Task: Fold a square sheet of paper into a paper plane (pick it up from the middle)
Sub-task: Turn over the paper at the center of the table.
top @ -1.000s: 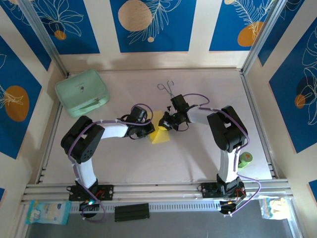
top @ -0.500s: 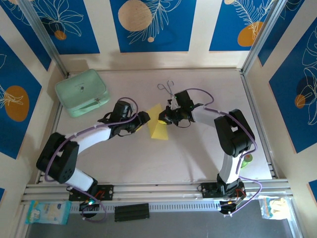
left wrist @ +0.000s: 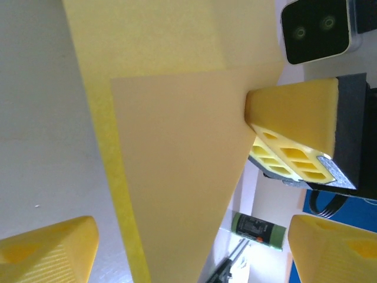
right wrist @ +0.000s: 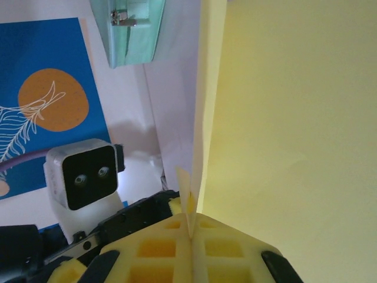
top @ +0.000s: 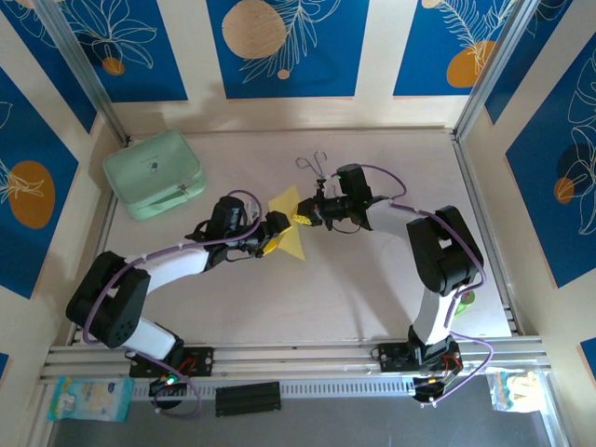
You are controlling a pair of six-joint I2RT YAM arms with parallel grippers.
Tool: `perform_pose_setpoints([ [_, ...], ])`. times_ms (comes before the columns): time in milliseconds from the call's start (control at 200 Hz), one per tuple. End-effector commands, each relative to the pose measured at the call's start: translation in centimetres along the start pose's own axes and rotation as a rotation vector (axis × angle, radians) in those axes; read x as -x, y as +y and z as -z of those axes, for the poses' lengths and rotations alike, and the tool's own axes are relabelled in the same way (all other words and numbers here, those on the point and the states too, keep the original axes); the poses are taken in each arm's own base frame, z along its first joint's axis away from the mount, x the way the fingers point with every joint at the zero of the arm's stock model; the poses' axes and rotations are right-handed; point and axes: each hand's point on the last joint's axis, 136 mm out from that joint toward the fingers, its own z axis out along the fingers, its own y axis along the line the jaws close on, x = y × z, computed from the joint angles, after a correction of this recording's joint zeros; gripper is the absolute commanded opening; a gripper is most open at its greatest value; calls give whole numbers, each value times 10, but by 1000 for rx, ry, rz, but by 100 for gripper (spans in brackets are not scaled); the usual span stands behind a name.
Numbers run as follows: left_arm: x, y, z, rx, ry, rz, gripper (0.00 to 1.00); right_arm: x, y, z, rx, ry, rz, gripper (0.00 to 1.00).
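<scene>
i'm mid-fold here: the square sheet of paper (top: 285, 203), creased into a yellow wedge with one layer doubled over, sits at mid-table between the two arms, its edge pinched in the clenched fingers of the right gripper (top: 303, 220). the left gripper (top: 272, 235) has its fingers spread wide on either side of the wedge's lower part, grasping nothing as far as i can see. next, i reckon, the left must close on the free flap and bring it over along the crease while the right steadies the sheet — pull too hard and it may skew.
</scene>
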Motion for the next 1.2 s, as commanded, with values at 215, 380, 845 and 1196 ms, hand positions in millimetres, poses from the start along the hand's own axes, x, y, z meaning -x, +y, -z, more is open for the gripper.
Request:
perform_pose_setpoints([
  [215, 2, -16, -5, -81, 4, 6, 64, -10, 6, 8, 45, 41, -26, 4],
  [380, 3, -9, -4, -46, -8, 15, 50, -9, 0, 12, 34, 35, -35, 5],
  [845, 3, -1, -6, -17, -8, 38, 25, -8, -7, 12, 13, 34, -36, 7],
  [1196, 5, 7, -5, 23, -7, 25, 7, 0, -20, 27, -90, -38, -19, 25],
])
